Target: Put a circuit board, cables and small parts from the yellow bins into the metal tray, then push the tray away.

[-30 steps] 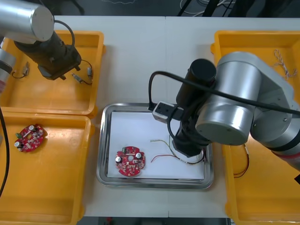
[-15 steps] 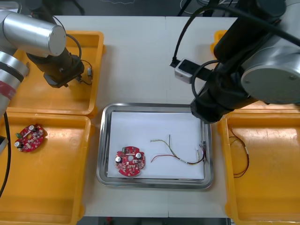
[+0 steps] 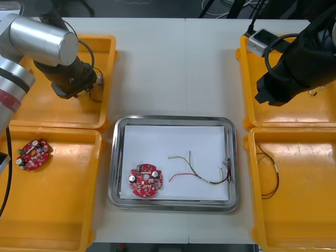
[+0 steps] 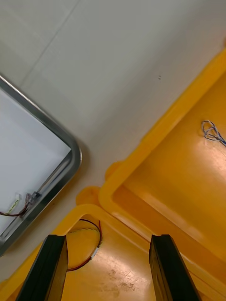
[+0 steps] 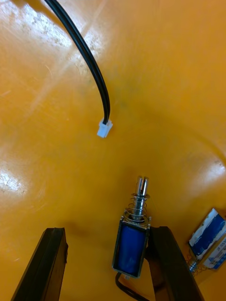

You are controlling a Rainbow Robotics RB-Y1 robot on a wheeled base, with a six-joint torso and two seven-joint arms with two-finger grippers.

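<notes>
One second on, right gripper (image 4: pixel 107 241) has left tray (image 3: pixel 173 119) for yellow bins (image 4: pixel 183 183).

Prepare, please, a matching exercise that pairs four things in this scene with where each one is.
Things:
A. twisted blue and white cable
B. blue-bodied small metal part
C. shiny metal tray
D. right gripper

Places:
1. between the fingers of the open left gripper, in the far left yellow bin
2. in the middle of the light table
3. in the far right yellow bin
4. open, high above the table's right side

Pairs: A-3, B-1, C-2, D-4.
</notes>
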